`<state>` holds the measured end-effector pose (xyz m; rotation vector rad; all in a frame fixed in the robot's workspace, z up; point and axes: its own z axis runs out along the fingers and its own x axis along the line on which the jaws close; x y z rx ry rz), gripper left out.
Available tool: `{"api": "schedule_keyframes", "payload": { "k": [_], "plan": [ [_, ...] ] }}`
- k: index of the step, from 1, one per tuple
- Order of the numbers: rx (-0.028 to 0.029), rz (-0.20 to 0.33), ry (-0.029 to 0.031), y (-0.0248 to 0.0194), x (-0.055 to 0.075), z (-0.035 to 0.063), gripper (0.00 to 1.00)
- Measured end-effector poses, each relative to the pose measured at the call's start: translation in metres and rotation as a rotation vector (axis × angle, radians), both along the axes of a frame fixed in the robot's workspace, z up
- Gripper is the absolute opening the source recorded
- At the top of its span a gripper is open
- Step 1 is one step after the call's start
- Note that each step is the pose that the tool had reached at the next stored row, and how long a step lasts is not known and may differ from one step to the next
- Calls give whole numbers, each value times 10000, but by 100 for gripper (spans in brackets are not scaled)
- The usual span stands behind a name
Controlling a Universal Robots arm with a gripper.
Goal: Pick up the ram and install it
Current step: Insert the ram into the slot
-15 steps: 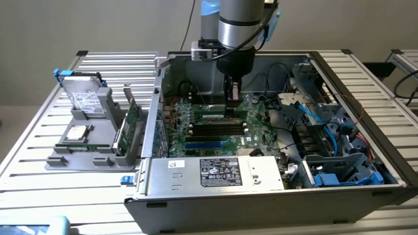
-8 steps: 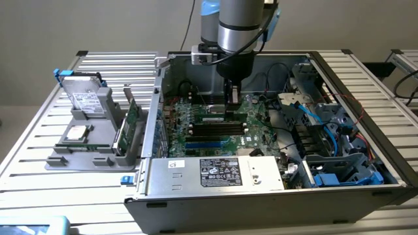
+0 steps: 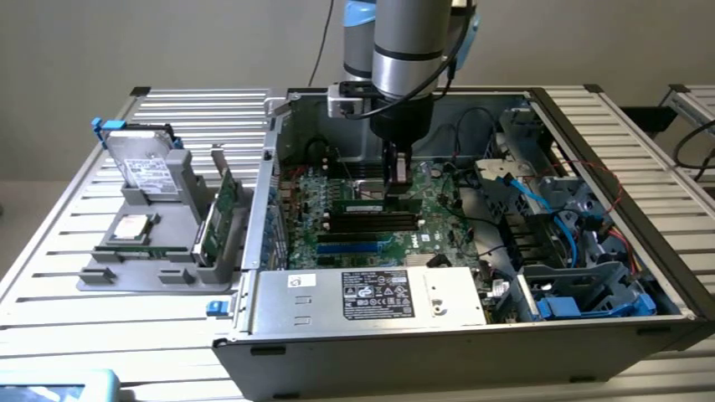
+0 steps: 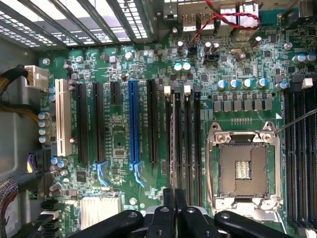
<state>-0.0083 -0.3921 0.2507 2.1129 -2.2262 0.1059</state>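
While your claw [image 3: 397, 194] pinches, nearly closed, the long thin green circuit-board ram [image 3: 360, 204] just under its tips, keep it upright, parallel to the long black plastic slots [image 3: 374, 223] alongside, pressing evenly.

The arm [image 3: 408, 33] reaches straight down, wrist vertical, with the gripper [image 3: 398, 199] pointing downward; its two black fingers [image 4: 168, 206] sit pressed close together (barely a sliver between them).

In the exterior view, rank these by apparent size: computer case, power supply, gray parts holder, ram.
1. computer case
2. power supply and gray parts holder: these look about alike, so they are not ranked against each other
3. ram: clearly the smallest
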Motion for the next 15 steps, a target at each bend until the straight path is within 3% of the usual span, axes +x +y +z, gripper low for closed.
{"api": "schedule_keyframes", "payload": {
  "k": [9, 15],
  "plan": [
    [4, 19, -1, 0, -7, -9, 12],
    [88, 21, 1, -13, -7, -15, 12]
  ]
}}
